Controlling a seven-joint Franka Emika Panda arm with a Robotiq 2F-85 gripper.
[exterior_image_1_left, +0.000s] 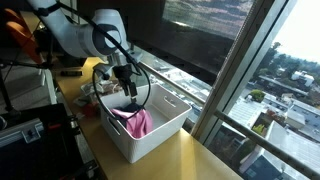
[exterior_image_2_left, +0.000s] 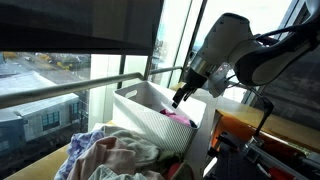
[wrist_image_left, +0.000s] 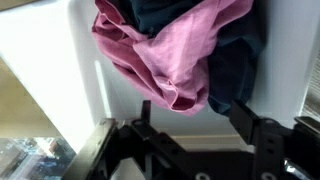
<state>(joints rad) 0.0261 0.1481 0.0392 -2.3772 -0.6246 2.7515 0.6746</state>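
My gripper (exterior_image_1_left: 131, 99) hangs over a white plastic basket (exterior_image_1_left: 168, 128) and is open and empty; it also shows in an exterior view (exterior_image_2_left: 180, 100). In the wrist view the two black fingers (wrist_image_left: 195, 115) stand apart just above a pink cloth (wrist_image_left: 165, 55) that lies in the basket on top of a dark blue cloth (wrist_image_left: 235, 60). The pink cloth shows in both exterior views (exterior_image_1_left: 137, 123) (exterior_image_2_left: 178, 116). The fingers do not touch the cloth.
The basket stands on a wooden counter (exterior_image_1_left: 195, 160) beside a large window (exterior_image_1_left: 270, 60). A pile of light clothes (exterior_image_2_left: 115, 155) lies in front in an exterior view. Equipment and cables (exterior_image_1_left: 30, 60) stand behind the arm.
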